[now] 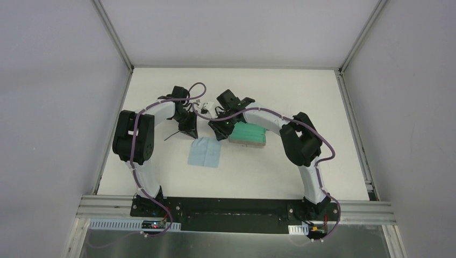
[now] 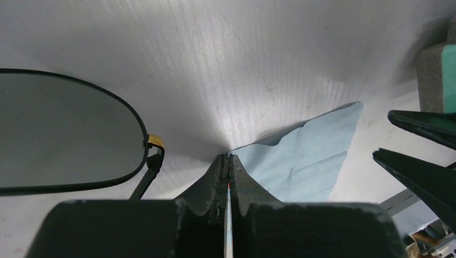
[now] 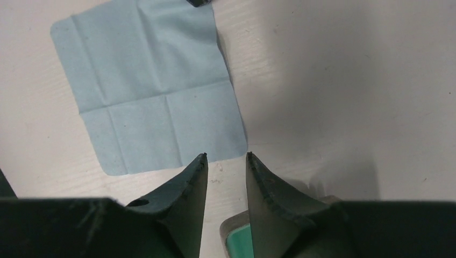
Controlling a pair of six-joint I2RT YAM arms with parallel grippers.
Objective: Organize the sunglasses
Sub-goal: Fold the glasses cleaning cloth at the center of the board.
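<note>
Left of the counter's middle, the sunglasses (image 2: 64, 134) are beside the left jaws. One dark lens sits close to the wrist camera, and a slender temple pokes out toward the left edge. The left jaws are pressed fully together. They seem to pinch a corner of the light blue cloth, though the contact itself is hidden. I can find only this one pair. At mid-counter, just nearer than those jaws, a light blue cloth (image 1: 205, 152) lies flat and creased. To its right, the right jaws stand partly open with nothing between them, hovering by the cloth's corner. Under them, just right of centre, sits a grey-sided, green-topped case (image 1: 248, 135).

The pair looks very light, springy and easily bent, with lenses that would smear or scratch. I would take it by the bridge or by the rim at the hinge. A temple tip would let it swing.

The counter (image 1: 269, 91) is white, matt and faintly ribbed, so thin wire would lie flush and be hard to get under. Grey panels on aluminium posts close in three sides.
</note>
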